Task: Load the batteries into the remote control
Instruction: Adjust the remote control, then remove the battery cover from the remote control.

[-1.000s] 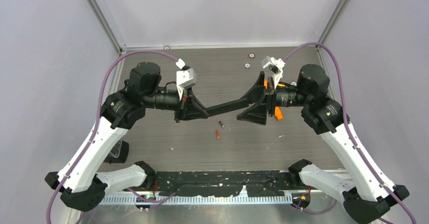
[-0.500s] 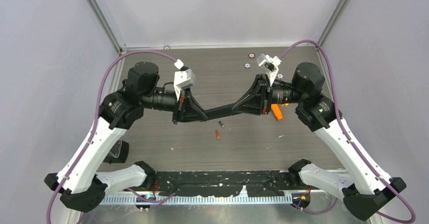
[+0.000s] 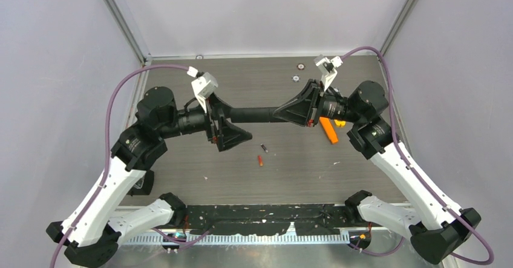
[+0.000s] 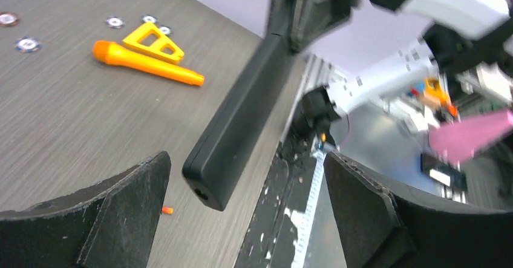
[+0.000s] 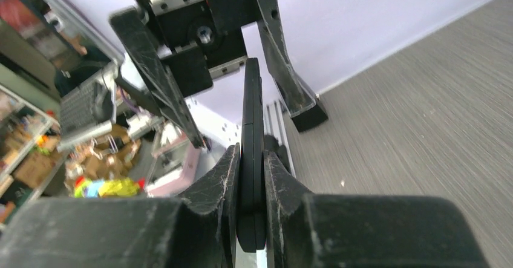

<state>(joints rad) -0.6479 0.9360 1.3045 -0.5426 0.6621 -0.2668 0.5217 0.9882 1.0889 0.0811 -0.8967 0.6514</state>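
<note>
Remote off table, level in air, one end clamped between right gripper fingers. Left gripper fingers spread wide either side of remote's free end, not touching it. Grey battery and red-orange battery on table below, near each other. Remote's battery bay not discernible. Top view hides most of yellow frame behind right arm; left wrist view shows it whole beside orange flashlight.

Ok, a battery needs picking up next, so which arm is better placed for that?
Left, probably: the left claw is open, gripping nothing, with the batteries lying nearby; the right claw is shut on the remote control.
</note>
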